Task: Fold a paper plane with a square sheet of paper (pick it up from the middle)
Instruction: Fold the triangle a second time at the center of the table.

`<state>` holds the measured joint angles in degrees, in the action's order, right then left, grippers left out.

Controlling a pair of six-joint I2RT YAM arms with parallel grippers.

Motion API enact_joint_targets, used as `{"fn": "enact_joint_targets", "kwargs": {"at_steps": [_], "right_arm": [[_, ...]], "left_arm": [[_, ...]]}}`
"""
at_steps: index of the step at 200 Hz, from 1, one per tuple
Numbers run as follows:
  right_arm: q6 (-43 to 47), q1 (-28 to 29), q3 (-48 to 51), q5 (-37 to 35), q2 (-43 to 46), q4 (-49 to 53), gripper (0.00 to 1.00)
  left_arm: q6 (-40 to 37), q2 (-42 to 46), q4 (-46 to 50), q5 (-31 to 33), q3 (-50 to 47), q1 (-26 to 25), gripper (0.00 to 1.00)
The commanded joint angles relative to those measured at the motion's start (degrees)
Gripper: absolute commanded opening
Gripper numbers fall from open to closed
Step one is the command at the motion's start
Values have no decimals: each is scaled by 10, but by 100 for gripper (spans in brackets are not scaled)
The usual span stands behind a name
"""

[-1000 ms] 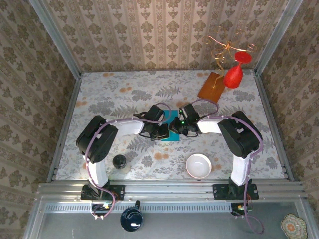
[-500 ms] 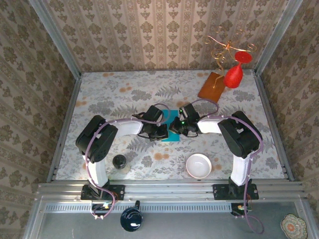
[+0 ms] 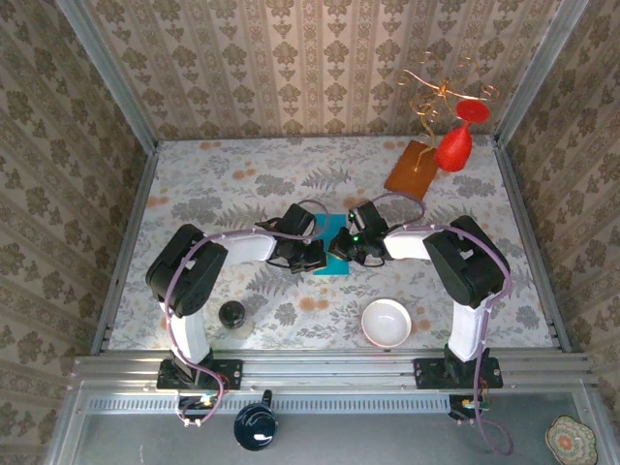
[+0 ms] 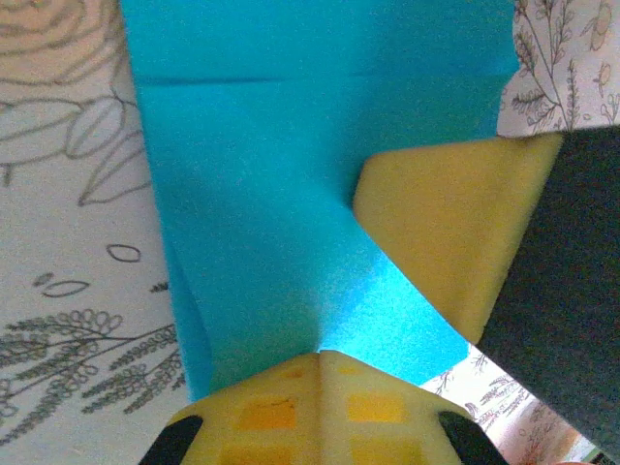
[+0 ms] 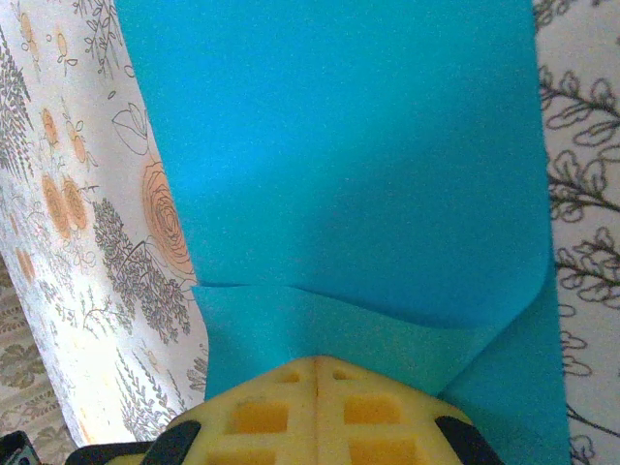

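Note:
The square sheet of paper (image 3: pixel 332 232) is teal-blue and lies partly folded on the floral table between the two grippers. In the left wrist view the paper (image 4: pixel 262 194) has a crease across its far end, and a fold line runs up from my left gripper (image 4: pixel 323 354). That gripper's yellow pads are shut, with the tip resting on the sheet. The right gripper's yellow fingertip (image 4: pixel 441 228) presses on the paper's right side. In the right wrist view a folded flap (image 5: pixel 320 325) lies over the paper (image 5: pixel 339 145). My right gripper (image 5: pixel 317 360) is shut, its tip on that flap.
A white bowl (image 3: pixel 386 323) stands near the right arm's base and a small dark jar (image 3: pixel 232 314) near the left one. An orange-brown board (image 3: pixel 412 167) and a red glass-shaped ornament (image 3: pixel 453 147) stand at the back right. Patterned walls close in three sides.
The left arm has shifted slightly; both grippers stay shut on the same spot of the paper.

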<state>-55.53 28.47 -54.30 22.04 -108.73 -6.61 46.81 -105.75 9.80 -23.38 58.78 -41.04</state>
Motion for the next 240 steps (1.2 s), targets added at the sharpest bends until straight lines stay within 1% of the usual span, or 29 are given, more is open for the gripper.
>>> {"fn": "enact_joint_targets", "kwargs": {"at_steps": [1,51,123,148,210,240], "right_arm": [[0,-9,24,-49,-34,89,0],[0,-9,23,-50,-35,91,0],[-1,-10,24,-55,-43,99,0],[-3,-10,24,-57,-42,101,0],[-3,-10,23,-57,-44,101,0],[-4,-10,24,-54,-43,98,0]], "left_arm": [[4,0,-5,-7,12,5,3],[4,-4,-2,-16,-8,6,3],[-30,3,65,-7,-38,10,1],[-32,11,72,-10,-54,13,1],[13,57,36,-31,-136,16,1],[7,106,50,-24,-127,26,1]]}}
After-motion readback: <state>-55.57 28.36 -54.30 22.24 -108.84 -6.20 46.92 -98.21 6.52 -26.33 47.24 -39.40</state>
